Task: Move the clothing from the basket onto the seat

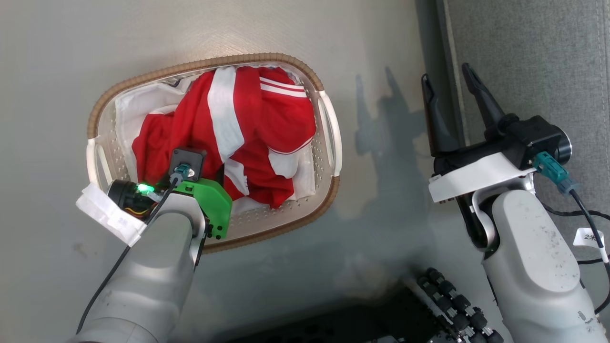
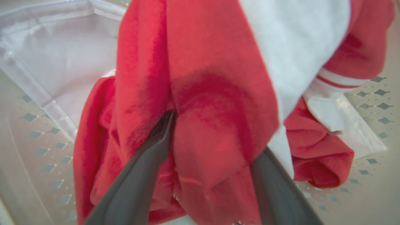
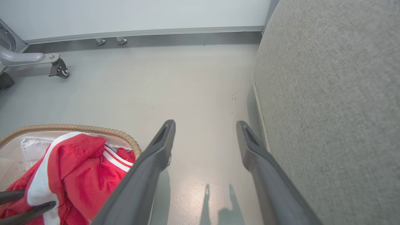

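Basket (image 1: 190,66) stands on the grey floor (image 1: 57,57), apart from the seat (image 1: 533,57), which runs along the floor's right edge in the head view. Clothing (image 1: 248,124) lies heaped inside the basket, red with broad white stripes and thin white trim, filling most of the middle and the end nearer the seat. White liner (image 1: 138,102) shows bare at the basket's other end. Left arm reaches down over the basket's near rim. Left pincer (image 2: 215,137) is sunk into the heap, jaws spread wide, a thick fold of red cloth bulging between them; one finger's tip presses into a crease, the other's tip is hidden under the cloth. No pinch visible; the cloth sits loosely between the fingers (image 2: 147,162). Perforated basket floor shows on both sides of the heap in the left wrist view. Right pincer (image 1: 446,74) hangs over bare floor between the basket and the seat, close beside the seat's front, jaws spread, holding nothing. A caster (image 3: 59,67) on a grey leg stands near the floor's far edge by the wall.
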Tool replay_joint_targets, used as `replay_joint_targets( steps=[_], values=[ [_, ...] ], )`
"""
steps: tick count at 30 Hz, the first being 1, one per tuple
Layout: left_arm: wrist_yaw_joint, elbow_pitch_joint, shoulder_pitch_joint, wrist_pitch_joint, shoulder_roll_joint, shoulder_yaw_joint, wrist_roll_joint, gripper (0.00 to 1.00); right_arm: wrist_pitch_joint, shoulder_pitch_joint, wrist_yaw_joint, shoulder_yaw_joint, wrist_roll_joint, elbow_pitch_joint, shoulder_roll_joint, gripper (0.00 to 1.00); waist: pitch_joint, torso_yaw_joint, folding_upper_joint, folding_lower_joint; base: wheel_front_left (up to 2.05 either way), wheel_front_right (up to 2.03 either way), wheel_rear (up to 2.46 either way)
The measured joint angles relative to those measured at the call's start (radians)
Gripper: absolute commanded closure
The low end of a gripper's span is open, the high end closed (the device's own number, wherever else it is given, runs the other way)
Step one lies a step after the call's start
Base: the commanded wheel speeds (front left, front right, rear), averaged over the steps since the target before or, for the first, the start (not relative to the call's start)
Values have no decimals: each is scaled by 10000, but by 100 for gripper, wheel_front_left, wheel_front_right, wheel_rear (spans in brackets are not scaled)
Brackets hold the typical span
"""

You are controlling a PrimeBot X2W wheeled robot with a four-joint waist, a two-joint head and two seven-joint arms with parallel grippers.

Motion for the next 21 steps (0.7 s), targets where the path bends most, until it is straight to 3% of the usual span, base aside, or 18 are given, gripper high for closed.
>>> replay_joint_targets(
  steps=[1,9,21],
  values=[
    [-50,6,1,0,0,2,0,100,0,-9,2,2,0,12,0,0,-30,1,0,0,0,0,0],
    [-186,-96,477,0,8,-81,25,100,2,45,0,127,61,318,6,0,-558,-14,0,0,0,0,0],
    [-265,-978,1997,2,42,56,111,100,0,893,2,405,253,938,69,0,-2319,95,0,0,0,0,0]
  ],
)
